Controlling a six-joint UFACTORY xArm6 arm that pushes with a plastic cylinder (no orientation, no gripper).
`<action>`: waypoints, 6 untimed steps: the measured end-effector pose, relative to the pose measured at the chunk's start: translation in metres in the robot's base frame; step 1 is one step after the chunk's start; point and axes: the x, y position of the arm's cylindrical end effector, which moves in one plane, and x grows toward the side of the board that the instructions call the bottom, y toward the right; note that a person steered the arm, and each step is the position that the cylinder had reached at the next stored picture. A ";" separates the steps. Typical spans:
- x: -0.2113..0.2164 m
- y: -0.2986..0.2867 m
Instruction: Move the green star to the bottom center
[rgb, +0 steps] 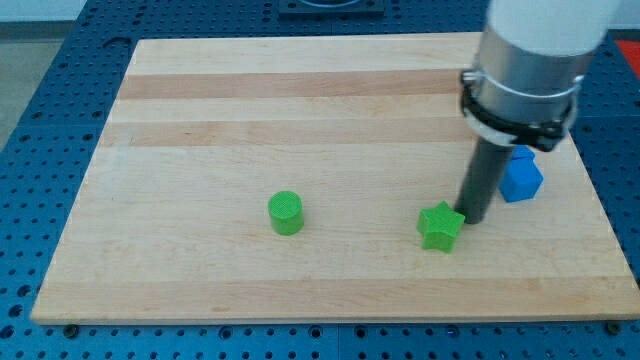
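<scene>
The green star (440, 227) lies on the wooden board (250, 120), right of centre and near the view's bottom. My tip (472, 218) stands just to the star's right, touching or almost touching its upper right point. The dark rod rises from there into the arm's grey and white body at the view's top right.
A green cylinder (286, 213) stands left of the star, near the board's middle bottom. A blue block (520, 176) sits right of the rod, partly hidden by it. The board's bottom edge runs well below the star.
</scene>
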 end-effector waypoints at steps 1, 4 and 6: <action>0.004 0.047; 0.016 -0.061; 0.014 -0.080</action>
